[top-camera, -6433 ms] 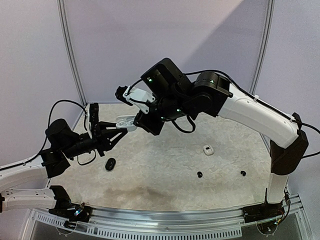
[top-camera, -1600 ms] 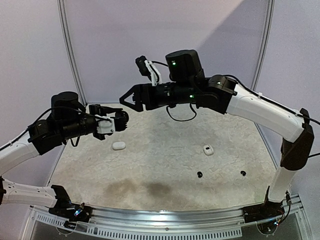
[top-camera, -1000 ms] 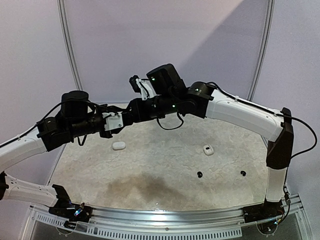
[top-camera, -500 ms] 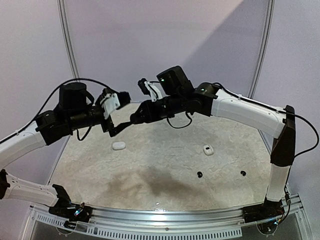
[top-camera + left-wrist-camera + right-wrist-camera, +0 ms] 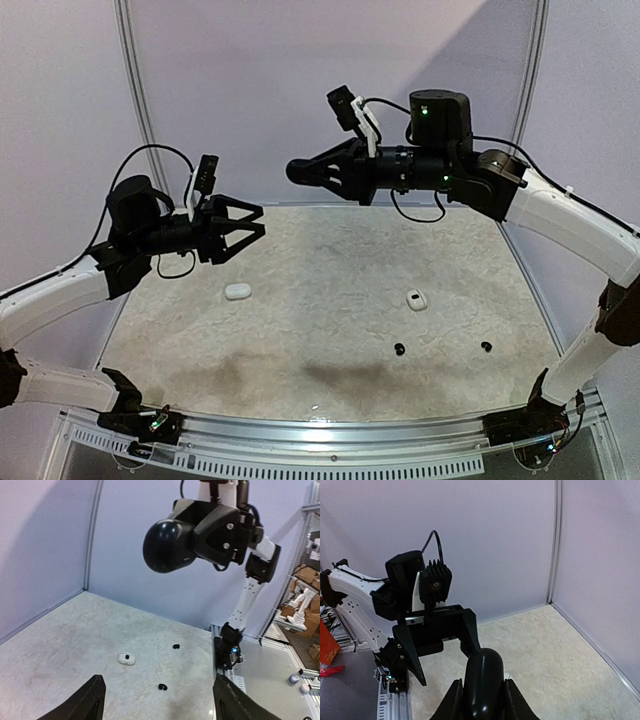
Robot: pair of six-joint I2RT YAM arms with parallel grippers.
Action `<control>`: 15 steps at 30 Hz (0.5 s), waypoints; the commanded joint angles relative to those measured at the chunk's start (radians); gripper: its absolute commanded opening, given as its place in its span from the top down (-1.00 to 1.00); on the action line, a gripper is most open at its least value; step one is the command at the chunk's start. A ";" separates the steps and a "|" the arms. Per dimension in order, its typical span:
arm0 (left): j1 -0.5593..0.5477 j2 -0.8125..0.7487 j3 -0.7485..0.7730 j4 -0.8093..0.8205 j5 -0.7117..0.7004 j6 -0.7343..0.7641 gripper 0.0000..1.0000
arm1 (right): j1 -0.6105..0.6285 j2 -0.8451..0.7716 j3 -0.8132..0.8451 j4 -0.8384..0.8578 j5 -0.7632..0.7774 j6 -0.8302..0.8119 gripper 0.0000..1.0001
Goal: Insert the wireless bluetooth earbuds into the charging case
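My right gripper (image 5: pixel 320 172) is shut on a black pebble-shaped charging case (image 5: pixel 299 170), held high above the table's far side. In the right wrist view the case (image 5: pixel 483 680) stands lengthwise between the fingers. My left gripper (image 5: pixel 257 222) hangs open and empty in the air to the left, facing the case (image 5: pixel 167 546). Two black earbuds (image 5: pixel 399 348) (image 5: pixel 486 346) lie on the table at the near right. They show in the left wrist view as earbuds (image 5: pixel 162 686) (image 5: pixel 175 646) between the left fingers (image 5: pixel 91 702).
A white case (image 5: pixel 237 291) lies on the table under the left gripper. A second small white piece (image 5: pixel 416 299) with a dark spot on top lies right of centre, also visible as the white piece (image 5: pixel 126 658). Walls (image 5: pixel 300 80) close the back and sides.
The two grippers met in the air. The left one opened and let go of the black case, and the right one drew back to the right and upward with it. The left arm rose a little.
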 commanded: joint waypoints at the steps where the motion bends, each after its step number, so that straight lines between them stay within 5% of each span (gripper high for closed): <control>1: 0.008 0.046 -0.019 0.351 0.139 -0.106 -0.60 | 0.002 0.008 0.007 0.111 -0.145 0.003 1.00; 4: 0.004 0.051 0.020 0.325 0.119 -0.122 -0.83 | 0.003 0.030 0.073 0.034 -0.200 -0.016 1.00; 8: -0.004 0.073 0.101 0.182 0.188 -0.072 -0.88 | 0.002 0.033 0.069 0.051 -0.238 -0.006 1.00; 13: -0.027 0.049 0.122 0.091 0.172 -0.001 -0.22 | 0.029 0.040 0.046 0.074 -0.261 0.018 1.00; 15: -0.057 0.028 0.108 0.079 0.154 0.025 -0.18 | 0.045 0.044 0.039 0.079 -0.261 0.001 1.00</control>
